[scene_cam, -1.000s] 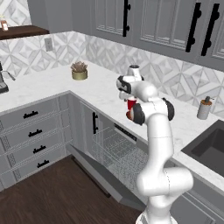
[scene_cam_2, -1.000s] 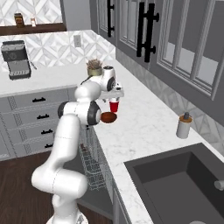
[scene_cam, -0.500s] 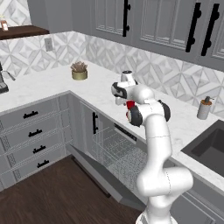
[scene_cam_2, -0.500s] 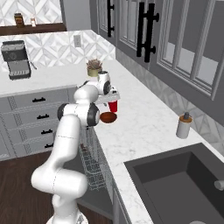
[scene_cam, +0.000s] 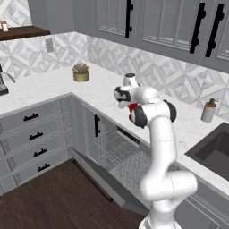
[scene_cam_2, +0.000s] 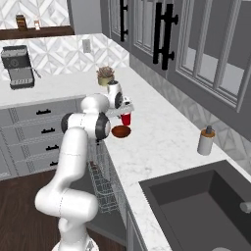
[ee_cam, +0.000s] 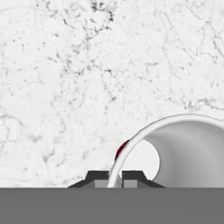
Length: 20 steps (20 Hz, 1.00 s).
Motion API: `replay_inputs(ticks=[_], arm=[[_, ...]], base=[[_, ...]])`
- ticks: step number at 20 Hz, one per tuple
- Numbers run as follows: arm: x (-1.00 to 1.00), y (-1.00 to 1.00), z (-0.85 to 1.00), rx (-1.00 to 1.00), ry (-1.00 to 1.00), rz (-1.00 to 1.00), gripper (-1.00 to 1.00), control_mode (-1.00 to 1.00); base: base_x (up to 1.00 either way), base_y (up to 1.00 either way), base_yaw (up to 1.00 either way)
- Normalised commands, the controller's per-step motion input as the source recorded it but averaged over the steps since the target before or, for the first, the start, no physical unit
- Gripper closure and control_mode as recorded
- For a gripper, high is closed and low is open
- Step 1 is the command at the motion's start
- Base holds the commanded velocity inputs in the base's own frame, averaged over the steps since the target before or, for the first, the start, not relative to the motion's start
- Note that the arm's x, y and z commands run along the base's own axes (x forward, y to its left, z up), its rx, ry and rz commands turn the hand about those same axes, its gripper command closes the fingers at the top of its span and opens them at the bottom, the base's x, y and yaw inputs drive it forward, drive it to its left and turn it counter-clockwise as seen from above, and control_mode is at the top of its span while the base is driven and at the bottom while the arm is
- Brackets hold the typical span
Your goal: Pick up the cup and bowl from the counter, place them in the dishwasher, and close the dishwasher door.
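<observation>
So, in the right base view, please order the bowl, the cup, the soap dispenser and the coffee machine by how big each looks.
Largest to smallest, as they look in that view:
1. coffee machine
2. soap dispenser
3. bowl
4. cup, partly hidden by the hand

The dispenser looks clearly bigger than the bowl. The coffee machine stands farthest from the camera, so its true size is larger still.

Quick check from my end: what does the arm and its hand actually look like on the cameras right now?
The arm is glossy white, made of rounded tubular segments with dark grey joint rings. The hand ends in two small dark, blocky fingertips with lighter grey inner pads. No cables are visible.
</observation>
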Motion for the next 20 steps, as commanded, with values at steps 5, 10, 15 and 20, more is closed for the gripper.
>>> replay_inputs(ticks=[5,10,15,20], arm=[[-0.27,0.0,-0.23,0.0,-0.44,0.0,1.0,-1.0],[-0.01,0.31,0.75,0.14,-0.19,0.0,1.0,-1.0],[-0.5,0.47,0.91,0.22,0.16,0.0,1.0,-1.0],[-0.84,0.35,0.71,0.1,0.12,0.0,1.0,-1.0]], base=[[0.0,0.0,0.0],[0.0,0.0,0.0],[0.0,0.0,0.0],[0.0,0.0,0.0]])
